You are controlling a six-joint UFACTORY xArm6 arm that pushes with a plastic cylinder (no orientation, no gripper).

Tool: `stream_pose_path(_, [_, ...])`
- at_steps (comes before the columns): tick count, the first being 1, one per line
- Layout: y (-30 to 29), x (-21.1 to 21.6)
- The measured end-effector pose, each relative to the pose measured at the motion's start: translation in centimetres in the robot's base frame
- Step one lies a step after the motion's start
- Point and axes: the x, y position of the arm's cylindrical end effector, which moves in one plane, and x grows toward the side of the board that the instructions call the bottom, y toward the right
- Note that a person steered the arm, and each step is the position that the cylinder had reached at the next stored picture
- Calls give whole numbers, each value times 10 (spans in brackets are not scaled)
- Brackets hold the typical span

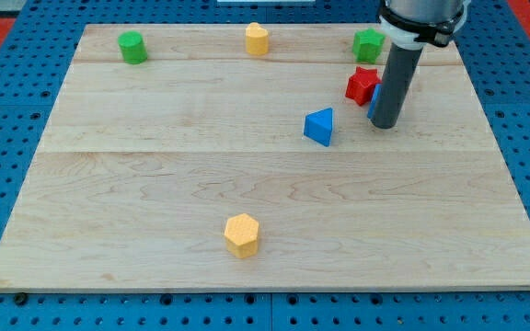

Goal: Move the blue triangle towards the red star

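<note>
Blue pegboard is framing the scene on every side, and on it a pale wooden board [247, 184] is lying flat, filling most of the view. We are seeing the arm coming down from the view's top right as a thick dark rod, with my tip [385, 125] resting on the board; the rod is carrying no pincer, so nothing is spreading or pinching. My tip is sitting just right of the blue triangle [319, 126], with a small gap between them, and just below and right of the red star [362, 85]. A sliver of another blue block [373, 97] is peeking out from behind the rod, its shape hidden. We are finding the blue triangle near the red star, below and to its left, not touching it. A yellow hexagon [242, 234] is sitting well apart near the view's bottom. Along the top edge, a green block [132, 47], a yellow block [257, 39] and another green block [368, 44] are lining up.
</note>
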Motion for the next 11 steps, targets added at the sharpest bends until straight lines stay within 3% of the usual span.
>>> stream_pose_path(1, [0,-15])
stream_pose_path(2, [3,6])
stream_pose_path(3, [-29,81])
stream_pose_path(4, [-100,76])
stream_pose_path(5, [-86,27])
stream_pose_path(7, [-5,-5])
stream_pose_path(8, [-37,34])
stream_pose_path(9, [-96,18])
stream_pose_path(10, [-78,-18])
stream_pose_path(11, [-31,-24])
